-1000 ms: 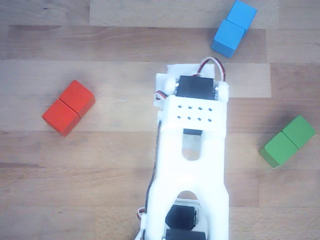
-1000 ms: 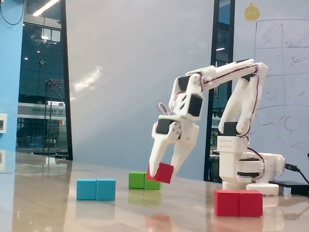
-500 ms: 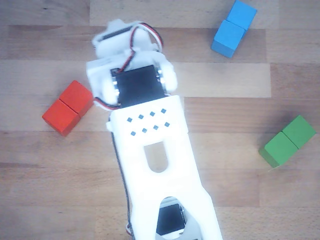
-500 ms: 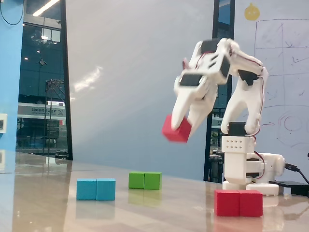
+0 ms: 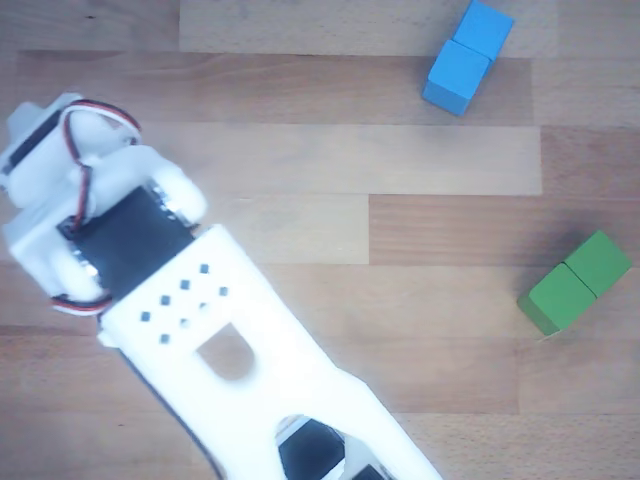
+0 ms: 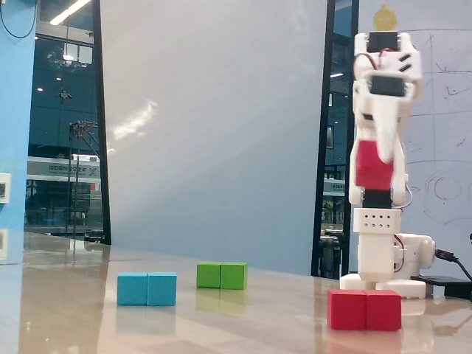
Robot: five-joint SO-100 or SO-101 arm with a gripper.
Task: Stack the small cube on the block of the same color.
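In the fixed view my gripper point(image 6: 380, 159) points down and is shut on the small red cube point(image 6: 369, 171), holding it well above the table. The red oblong block point(image 6: 364, 309), two cubes long, lies on the table almost straight below the held cube, near the front right. In the other view my white arm shows, running from upper left to the bottom edge. Its fingertips, the small cube and the red block are out of that view.
A blue oblong block point(image 6: 147, 288) point(image 5: 467, 55) lies to the left of the red block in the fixed view. A green oblong block point(image 6: 221, 275) point(image 5: 575, 282) lies farther back. The arm's base point(image 6: 383, 276) stands behind the red block.
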